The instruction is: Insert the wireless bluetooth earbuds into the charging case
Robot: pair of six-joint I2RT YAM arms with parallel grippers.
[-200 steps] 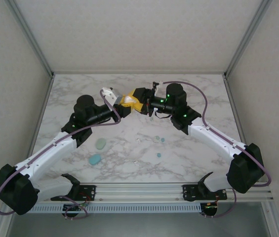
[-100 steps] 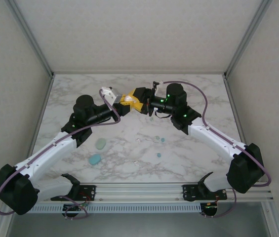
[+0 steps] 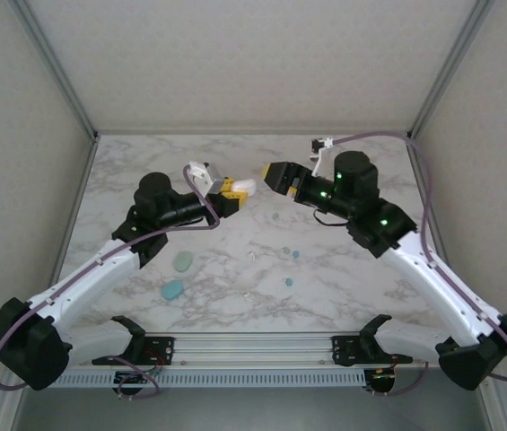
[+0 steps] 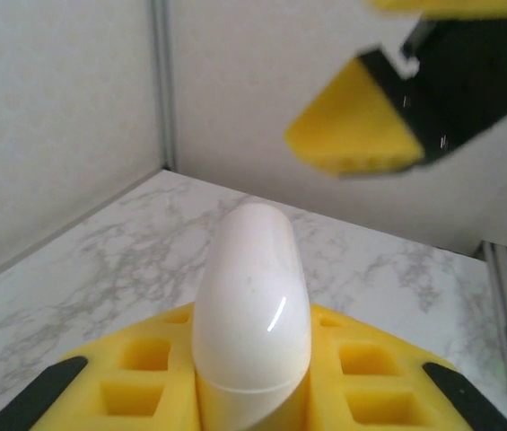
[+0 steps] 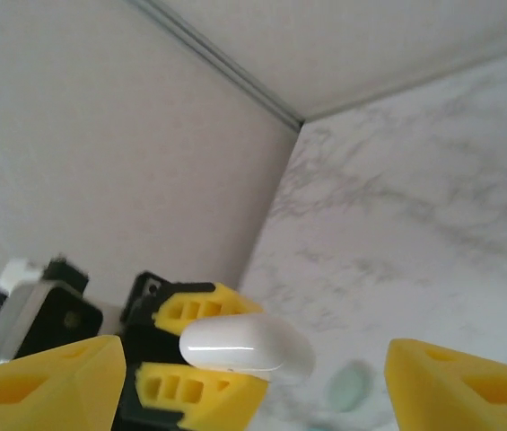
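Note:
A white oval charging case [image 3: 240, 186] sticks out of my left gripper [image 3: 229, 189], which is shut on its lower end above the back of the table. In the left wrist view the case [image 4: 253, 296] stands upright between the yellow pads [image 4: 145, 364], its lid seam closed. My right gripper [image 3: 271, 175] hangs open just right of the case, apart from it. From the right wrist the case [image 5: 244, 346] lies ahead between the wide-set fingers [image 5: 51, 386]. Tiny teal earbuds [image 3: 291, 253] and one more [image 3: 289, 282] lie on the marble, with a whitish one [image 3: 253, 256].
Two more oval cases lie on the table [image 3: 361, 296] at left front, a pale green one [image 3: 183, 260] and a teal one [image 3: 173, 289]. A small pale teal piece [image 3: 274, 215] sits below the grippers. Enclosure walls and aluminium posts [image 3: 83, 117] ring the marble top.
My right gripper has opened, let go of the white case and drawn back to the right. The left gripper has closed a little further on the case and keeps it.

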